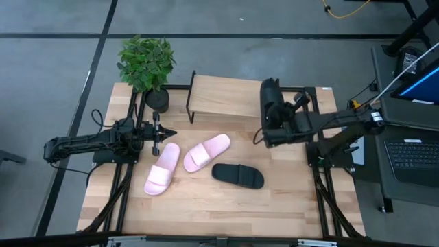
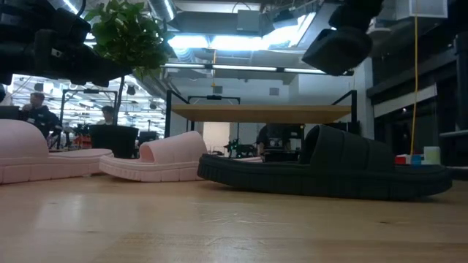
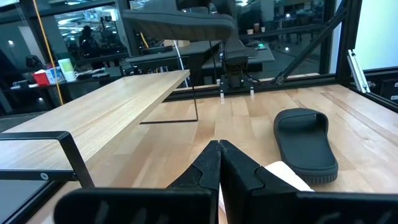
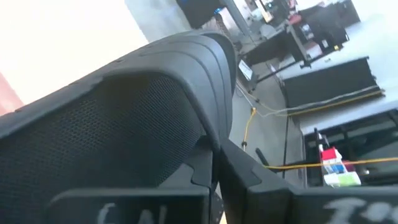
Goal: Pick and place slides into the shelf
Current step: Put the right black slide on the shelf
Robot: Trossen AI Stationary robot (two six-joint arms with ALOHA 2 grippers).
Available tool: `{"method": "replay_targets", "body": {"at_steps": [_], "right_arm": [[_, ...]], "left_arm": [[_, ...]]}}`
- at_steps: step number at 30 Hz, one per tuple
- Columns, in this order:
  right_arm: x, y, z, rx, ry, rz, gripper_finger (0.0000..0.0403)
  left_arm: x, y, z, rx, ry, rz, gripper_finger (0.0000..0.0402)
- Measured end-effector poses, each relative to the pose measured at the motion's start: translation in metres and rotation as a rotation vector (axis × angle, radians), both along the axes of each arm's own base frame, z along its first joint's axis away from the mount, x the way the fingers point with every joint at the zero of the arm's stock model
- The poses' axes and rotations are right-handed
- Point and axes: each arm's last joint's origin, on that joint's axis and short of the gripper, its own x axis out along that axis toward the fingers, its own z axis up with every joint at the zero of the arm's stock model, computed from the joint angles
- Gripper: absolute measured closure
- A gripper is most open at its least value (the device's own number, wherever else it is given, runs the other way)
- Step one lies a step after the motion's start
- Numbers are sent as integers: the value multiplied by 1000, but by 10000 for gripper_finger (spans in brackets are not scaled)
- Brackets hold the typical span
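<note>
Two light pink slides (image 1: 163, 168) (image 1: 207, 152) and one black slide (image 1: 238, 175) lie sole-down on the table in front of the shelf (image 1: 226, 96). The shelf is a low wood plank on thin black legs at the table's far side. A second black slide (image 1: 269, 103) hangs in the air over the shelf's right end, with my right gripper (image 1: 273, 130) shut on it. My left gripper (image 1: 161, 134) waits shut at the table's left, beside the pink slides; its fingers (image 3: 219, 162) point level across the table. My right gripper pinches the black slide between its two fingers (image 4: 214, 171) at the slide's near end (image 1: 272, 123). In the wrist view the ribbed strap (image 4: 199, 56) fills the left half of the frame and hides which part is pinched. The slide is lifted clear, stretching away over the shelf's right end (image 3: 180, 25).
A potted plant (image 1: 147, 65) stands at the table's far left corner, next to the shelf. Black frame rails (image 1: 123, 185) run along both table sides. There is bare table between the slides and the near edge (image 1: 219, 216). A laptop (image 1: 415, 154) sits off the table's right.
</note>
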Motion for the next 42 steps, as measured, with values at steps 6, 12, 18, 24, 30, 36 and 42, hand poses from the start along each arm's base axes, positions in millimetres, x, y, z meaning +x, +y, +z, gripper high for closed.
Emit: {"method": "replay_targets", "body": {"at_steps": [6, 12, 18, 24, 30, 36, 42], "right_arm": [[8, -13, 13, -1, 7, 6, 391], [20, -26, 16, 21, 25, 44, 391], [23, -44, 15, 33, 68, 22, 391], [22, -58, 12, 74, 66, -19, 391], [22, -62, 3, 79, 80, -36, 391], [24, -62, -13, 77, 131, -18, 391], [31, -63, -19, 60, 125, 19, 391]], "left_arm": [[0, 0, 0, 0, 0, 0, 401], [0, 0, 0, 0, 0, 0, 401], [0, 0, 0, 0, 0, 0, 401], [0, 0, 0, 0, 0, 1, 401], [0, 0, 0, 0, 0, 0, 401], [0, 0, 0, 0, 0, 0, 401], [0, 0, 0, 0, 0, 1, 401]]}}
